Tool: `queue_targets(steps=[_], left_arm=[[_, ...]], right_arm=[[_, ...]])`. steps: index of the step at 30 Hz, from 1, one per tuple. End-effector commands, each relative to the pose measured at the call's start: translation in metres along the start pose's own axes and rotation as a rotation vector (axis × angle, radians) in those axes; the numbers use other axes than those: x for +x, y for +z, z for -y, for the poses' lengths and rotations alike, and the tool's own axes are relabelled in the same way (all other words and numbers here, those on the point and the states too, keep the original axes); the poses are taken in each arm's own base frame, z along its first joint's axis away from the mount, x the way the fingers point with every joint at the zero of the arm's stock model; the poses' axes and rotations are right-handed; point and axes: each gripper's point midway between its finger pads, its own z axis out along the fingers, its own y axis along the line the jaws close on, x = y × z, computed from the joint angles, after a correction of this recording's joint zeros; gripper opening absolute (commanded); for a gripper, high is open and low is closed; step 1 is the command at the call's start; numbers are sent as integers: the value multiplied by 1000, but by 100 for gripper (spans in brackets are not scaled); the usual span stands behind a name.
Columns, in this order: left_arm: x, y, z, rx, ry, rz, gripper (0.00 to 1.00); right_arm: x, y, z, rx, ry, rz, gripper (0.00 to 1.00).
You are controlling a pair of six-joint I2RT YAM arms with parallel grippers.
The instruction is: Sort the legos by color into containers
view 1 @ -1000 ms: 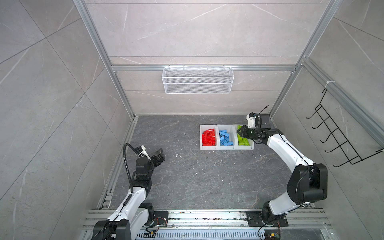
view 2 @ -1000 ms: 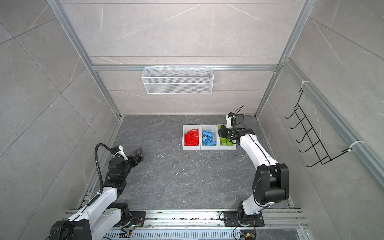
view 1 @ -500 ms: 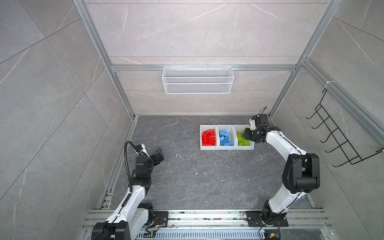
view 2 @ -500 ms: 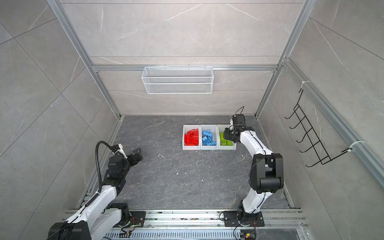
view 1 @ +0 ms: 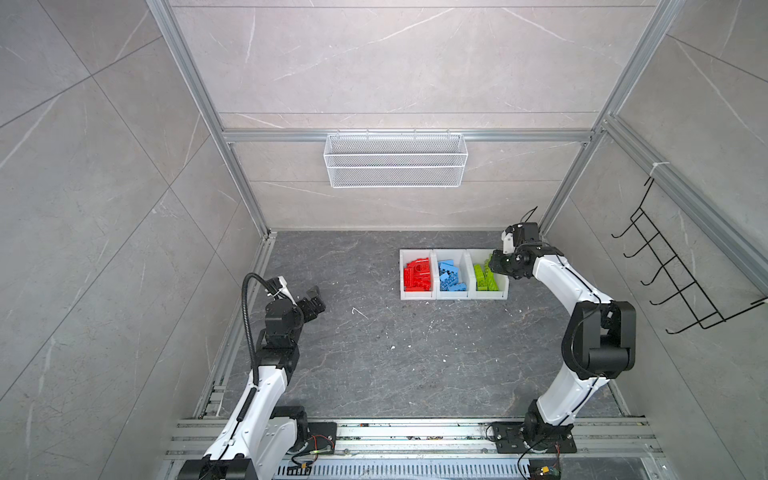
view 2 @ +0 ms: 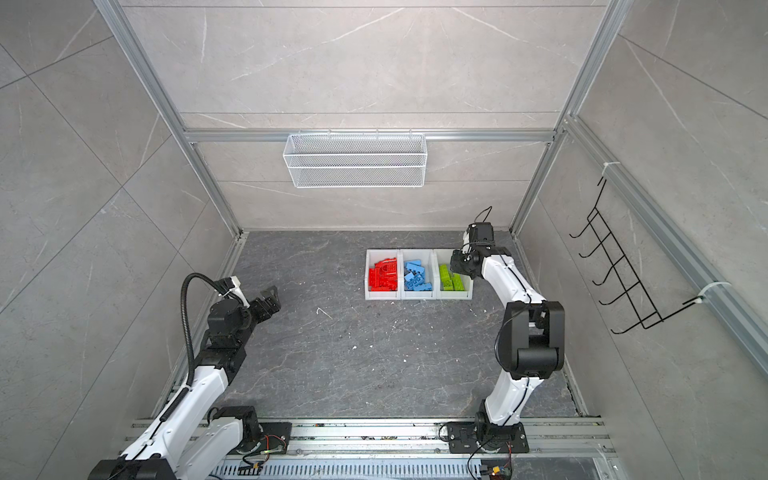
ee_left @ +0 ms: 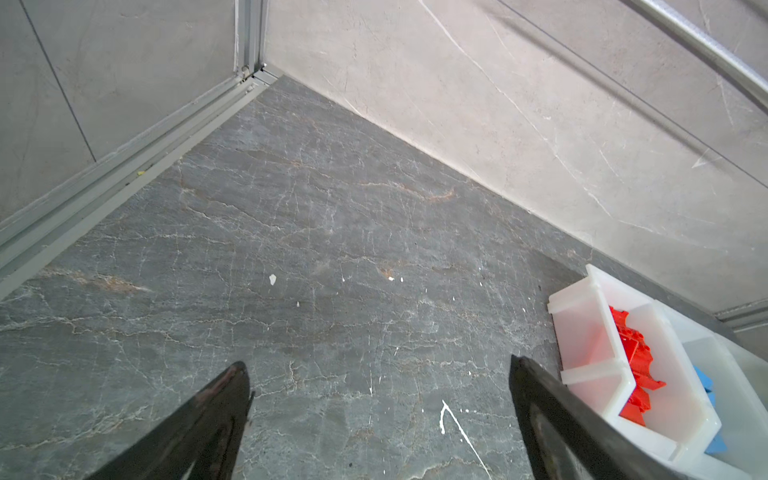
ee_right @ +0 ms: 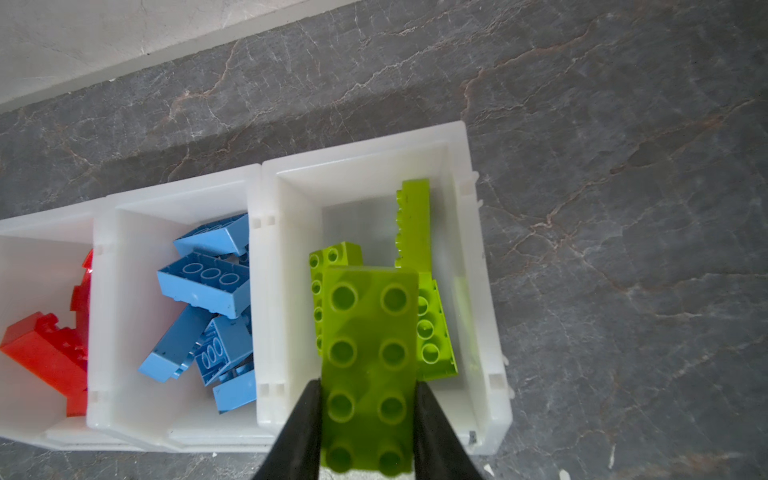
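Observation:
The containers, three joined white bins [view 1: 453, 296] [view 2: 417, 296] [ee_right: 361, 154] [ee_left: 582, 332], stand at the back right of the floor. In both top views the left bin holds red legos [view 1: 417, 274] [view 2: 384, 274], the middle one blue legos [view 1: 451, 276] [view 2: 417, 276], the right one lime green legos [view 1: 484, 278] [view 2: 451, 278]. My right gripper [view 1: 496, 266] [view 2: 457, 264] [ee_right: 368, 384] is shut on a lime green two-by-four brick [ee_right: 370, 328], held above the green bin. Far to the left my left gripper [view 1: 313, 303] [view 2: 270, 303] [ee_left: 378, 365] stands open over bare floor, holding nothing.
A white wire mesh basket [view 1: 395, 162] hangs on the back wall. A black hook rack [view 1: 673, 278] is fixed to the right wall. Small white flecks [view 1: 359, 311] dot the dark stone floor. Aluminium rails [view 1: 415, 432] run along the front edge.
The right arm's elbow has swung slightly inward and its gripper has edged a little right, staying over the green bin with the brick. The left arm has barely moved.

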Motion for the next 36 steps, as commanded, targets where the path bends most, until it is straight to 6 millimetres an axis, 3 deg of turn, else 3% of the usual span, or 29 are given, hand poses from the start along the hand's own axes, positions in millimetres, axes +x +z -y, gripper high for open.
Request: queue_targets(steps=[1, 3, 6, 10, 16, 18, 22, 25, 28, 30, 32, 36], left_arm=[[2, -4, 7, 43, 32, -22, 99], [4, -6, 8, 52, 21, -24, 100], [6, -7, 7, 43, 32, -37, 100], [5, -8, 4, 13, 25, -59, 100], [-7, -4, -19, -112, 45, 31, 100], [-11, 0, -29, -156, 91, 89, 100], [-7, 12, -55, -273, 235, 169, 100], [1, 27, -58, -277, 306, 157, 100], [13, 38, -65, -293, 344, 147, 100], [15, 43, -62, -262, 368, 190, 100], [24, 58, -55, -218, 401, 119, 100], [39, 73, -58, -205, 416, 94, 100]], right_arm=[[4, 7, 4, 15, -22, -31, 32], [4, 9, 2, 1, -19, -19, 36], [-2, 10, 0, -9, -18, -6, 52], [-9, 2, 0, -9, -10, 17, 65], [-21, -52, -2, -44, -7, 213, 73], [-16, -73, 0, -45, -16, 305, 76], [14, -93, 14, -15, 10, 496, 86], [36, -95, 21, -10, -20, 609, 89], [60, -83, 37, 66, -25, 581, 90], [65, -78, 42, 78, -4, 594, 90], [66, -73, 45, 78, 2, 650, 91], [70, -55, 46, 90, -54, 637, 90]])
